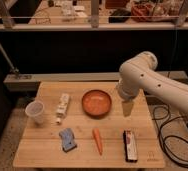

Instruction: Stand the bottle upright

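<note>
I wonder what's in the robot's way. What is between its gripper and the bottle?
The orange bowl sits between the gripper, hanging above the table, and the lying bottle, seen in the camera view.

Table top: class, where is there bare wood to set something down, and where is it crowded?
Free: the front-left corner of the table, below the cup; the right side between the open hand, hovering beside the bowl, and the black bar. Crowded: cup and lying bottle side by side; blue block and carrot close in front.
</note>
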`<state>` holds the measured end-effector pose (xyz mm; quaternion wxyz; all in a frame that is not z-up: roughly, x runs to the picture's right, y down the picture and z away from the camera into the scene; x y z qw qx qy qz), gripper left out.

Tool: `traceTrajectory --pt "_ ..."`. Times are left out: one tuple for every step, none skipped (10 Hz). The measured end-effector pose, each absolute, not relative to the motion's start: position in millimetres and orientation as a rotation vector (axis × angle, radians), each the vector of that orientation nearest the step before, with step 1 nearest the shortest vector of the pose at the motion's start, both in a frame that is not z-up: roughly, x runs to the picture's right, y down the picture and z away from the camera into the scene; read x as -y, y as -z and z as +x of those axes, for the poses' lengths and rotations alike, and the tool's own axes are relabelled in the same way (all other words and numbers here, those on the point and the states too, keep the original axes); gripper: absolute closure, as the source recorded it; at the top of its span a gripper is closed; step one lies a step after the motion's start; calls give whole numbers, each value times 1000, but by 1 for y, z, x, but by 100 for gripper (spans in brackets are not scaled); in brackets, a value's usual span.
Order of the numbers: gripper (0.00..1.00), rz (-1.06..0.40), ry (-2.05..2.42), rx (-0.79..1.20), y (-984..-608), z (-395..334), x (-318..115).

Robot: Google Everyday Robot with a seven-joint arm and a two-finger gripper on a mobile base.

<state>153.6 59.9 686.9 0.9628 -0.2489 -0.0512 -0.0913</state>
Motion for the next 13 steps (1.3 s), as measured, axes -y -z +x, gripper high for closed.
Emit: traceTrajectory --pt "20 -501 202 109 -688 149 -58" --pt "20 -501 223 120 -690 136 -57" --pt "20 -498 245 129 -692 124 -55" --pt "20 -496 259 136 -693 116 -54" --pt "20 -495 271 143 -694 109 -53" --pt "20 -493 288 148 -695 107 -52" --pt "20 -492 307 154 -697 102 -52" --pt "20 -491 330 162 -700 92 -52" --pt "20 -489 348 170 -703 81 -52" --pt "20 -487 362 179 -705 71 -52" --pt "20 -486 371 182 -706 68 -51" --pt "20 -484 393 183 -709 64 -50" --pt "20 -486 413 192 -711 53 -51"
